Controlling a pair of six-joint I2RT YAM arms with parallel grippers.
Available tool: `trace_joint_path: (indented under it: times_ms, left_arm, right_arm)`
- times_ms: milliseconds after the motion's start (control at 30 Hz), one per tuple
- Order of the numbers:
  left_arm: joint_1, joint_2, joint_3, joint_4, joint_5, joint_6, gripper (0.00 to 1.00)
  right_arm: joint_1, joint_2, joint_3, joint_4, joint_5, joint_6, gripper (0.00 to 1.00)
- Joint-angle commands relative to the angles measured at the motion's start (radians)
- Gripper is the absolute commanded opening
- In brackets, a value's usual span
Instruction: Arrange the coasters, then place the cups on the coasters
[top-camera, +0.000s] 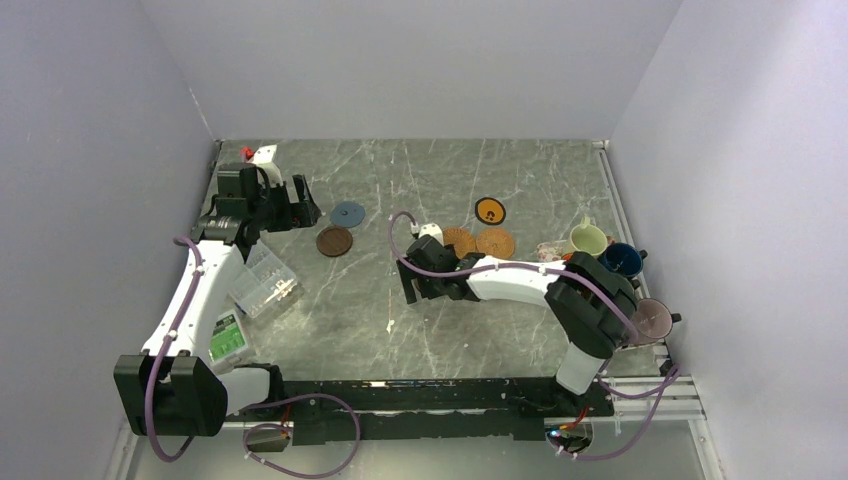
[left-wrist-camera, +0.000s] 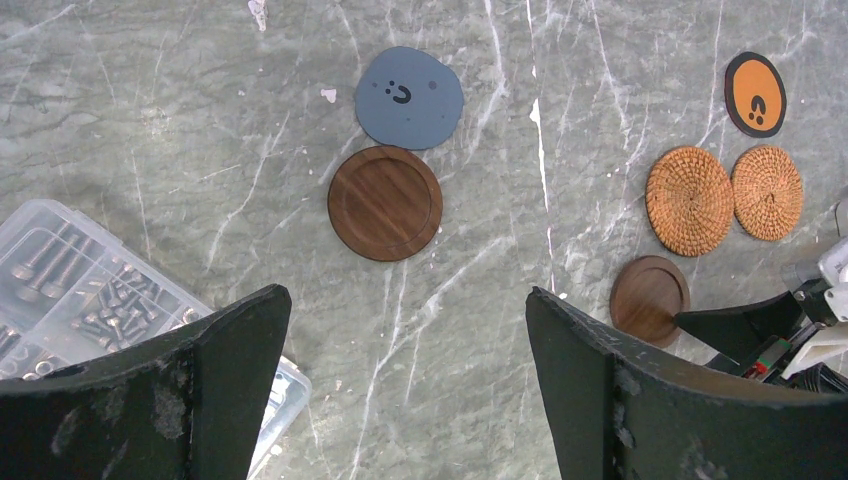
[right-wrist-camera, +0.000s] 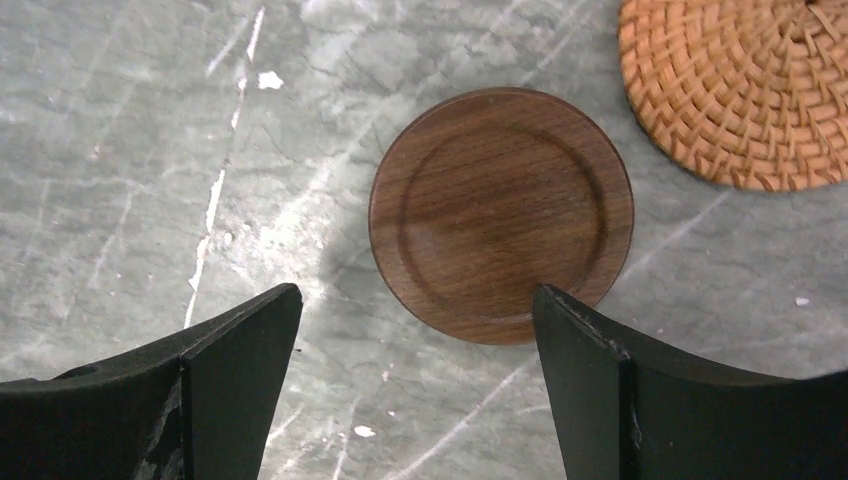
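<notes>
Left end effector (left-wrist-camera: 405, 293) and right end effector (right-wrist-camera: 417, 290) both wide open

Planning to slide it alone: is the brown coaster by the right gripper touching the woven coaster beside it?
Apart. The right wrist view shows bare marble between the brown coaster and the woven coaster.

No text can be read; the green label (top-camera: 228, 338) beside the clear plastic compartment box (top-camera: 265, 283) is too small to decipher.
</notes>
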Motion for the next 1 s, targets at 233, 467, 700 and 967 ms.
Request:
trace_joint_path:
  times_ms: [233, 467, 700, 967]
  left_arm:
    - [-0.006, -0.026, -0.003, 0.027, -0.004, 0.005, 0.94]
    - [-0.007, -0.023, -0.003, 0.025, -0.006, 0.006, 0.94]
    - [-0.007, -0.022, -0.003, 0.026, -0.007, 0.005, 0.94]
    - [-0.009, -0.023, -0.003, 0.026, -0.008, 0.007, 0.94]
  right_arm:
    - [-0.024, -0.049, -0.063, -0.154, 0.050, 0.039, 0.90]
    - [-0.049, -0.049, -0.053, -0.167, 0.070, 0.032, 0.91]
    - [-0.065, -0.076, -0.066, -0.173, 0.083, 0.026, 0.91]
    - [-0.076, -0.084, -0.073, -0.167, 0.083, 0.021, 0.91]
